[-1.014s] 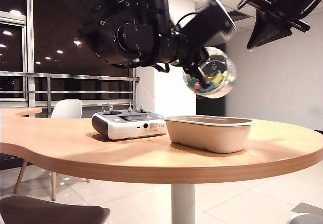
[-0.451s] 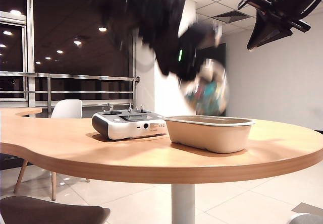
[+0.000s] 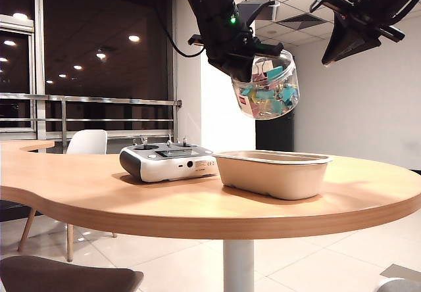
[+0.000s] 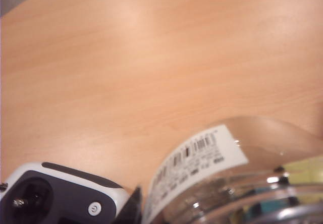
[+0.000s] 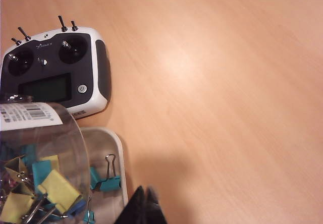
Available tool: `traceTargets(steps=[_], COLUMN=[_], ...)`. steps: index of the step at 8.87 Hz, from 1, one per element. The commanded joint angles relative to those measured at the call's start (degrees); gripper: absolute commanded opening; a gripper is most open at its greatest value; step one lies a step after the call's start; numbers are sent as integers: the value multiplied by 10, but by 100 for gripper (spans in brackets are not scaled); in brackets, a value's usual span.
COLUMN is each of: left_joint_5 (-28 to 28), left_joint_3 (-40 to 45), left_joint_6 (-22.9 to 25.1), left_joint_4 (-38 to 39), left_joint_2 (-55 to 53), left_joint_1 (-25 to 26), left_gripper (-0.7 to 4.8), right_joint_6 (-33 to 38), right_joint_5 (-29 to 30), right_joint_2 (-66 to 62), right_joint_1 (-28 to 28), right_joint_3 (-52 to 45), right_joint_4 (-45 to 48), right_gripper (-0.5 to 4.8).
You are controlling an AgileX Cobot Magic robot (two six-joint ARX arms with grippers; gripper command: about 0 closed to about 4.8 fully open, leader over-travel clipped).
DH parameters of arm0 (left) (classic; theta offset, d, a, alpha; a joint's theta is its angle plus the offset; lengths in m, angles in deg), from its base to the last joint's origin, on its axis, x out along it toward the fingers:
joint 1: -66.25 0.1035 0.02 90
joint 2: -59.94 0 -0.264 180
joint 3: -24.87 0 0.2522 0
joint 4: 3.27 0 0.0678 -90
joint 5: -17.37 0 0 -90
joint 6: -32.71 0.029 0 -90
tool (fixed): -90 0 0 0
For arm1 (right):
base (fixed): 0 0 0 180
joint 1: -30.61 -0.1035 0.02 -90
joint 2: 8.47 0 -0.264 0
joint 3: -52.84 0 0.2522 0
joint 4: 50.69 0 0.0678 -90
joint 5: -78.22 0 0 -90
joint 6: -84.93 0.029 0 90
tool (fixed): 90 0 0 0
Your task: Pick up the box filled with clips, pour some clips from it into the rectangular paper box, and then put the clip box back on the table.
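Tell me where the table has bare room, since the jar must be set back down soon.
Bare wood lies right of the paper tray and along the table's front-left edge. The middle is crowded: remote beside tray. The left gripper holds the jar above; right gripper hovers shut.

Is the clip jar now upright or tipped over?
Roughly upright, slightly tilted. The left gripper holds the clip jar above the paper box, mouth up, and the clips lie at its bottom.
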Motion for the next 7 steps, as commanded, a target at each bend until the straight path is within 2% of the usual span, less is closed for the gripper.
traceTargets(steps=[1,3,5,7], left_joint_5=[79,127,138,138], left_joint_3=[-5,-5,-7,-90], left_joint_6=[-93,-150,-153,-153], left_joint_4=[33,31,121,277], left_joint_2=[0,-15,-18,-17], left_joint_1=[25,53,71,116], left_gripper=[-6,-6,-6,-6], right_joint_6=[-2,-2,-2,-2], right_joint_5=[3,3,3,7], right_joint_2=[2,2,2,3], right_joint_1=[0,0,0,0], right_joint_3=[2,2,2,2], right_joint_4=[6,6,7,6], right_gripper=[-5,-5,-5,-5])
